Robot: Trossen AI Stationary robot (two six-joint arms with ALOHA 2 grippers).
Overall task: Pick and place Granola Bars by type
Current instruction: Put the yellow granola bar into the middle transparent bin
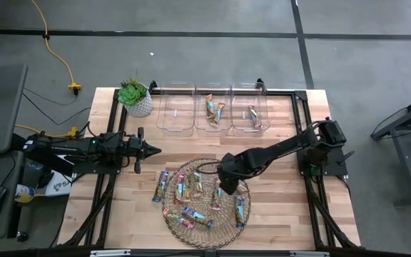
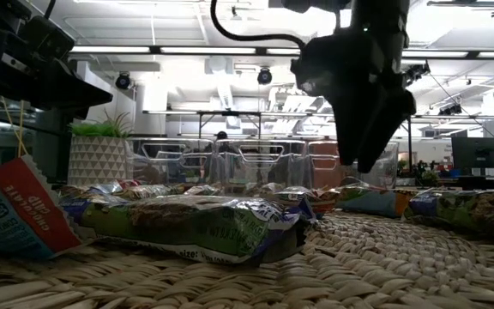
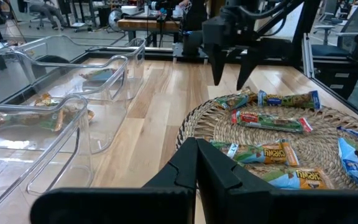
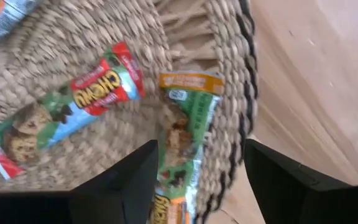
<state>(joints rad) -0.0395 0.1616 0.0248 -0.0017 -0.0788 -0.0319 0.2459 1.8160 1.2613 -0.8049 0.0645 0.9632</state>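
One green granola bar [image 4: 182, 134] at the wicker mat [image 4: 73, 37]'s edge lies between the right gripper [image 4: 197, 171]'s spread, empty fingers; light, crinkly, slippery, best pinched mid-length.

Dark jointed arms [image 1: 277, 151]; black looping cable [image 2: 247, 30]

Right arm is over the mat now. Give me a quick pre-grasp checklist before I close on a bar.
1. Right end effector open: ok.
2. Green-and-orange bar between its fingers: ok, centred in the right wrist view.
3. Neighbouring red-and-green bar outside the fingers: ok, though close.
4. Bar fully on the wicker mat: ok, near its rim.
5. Left end effector out of the way: ok, shut, beside the mat.
6. Matching bin: cannot tell.
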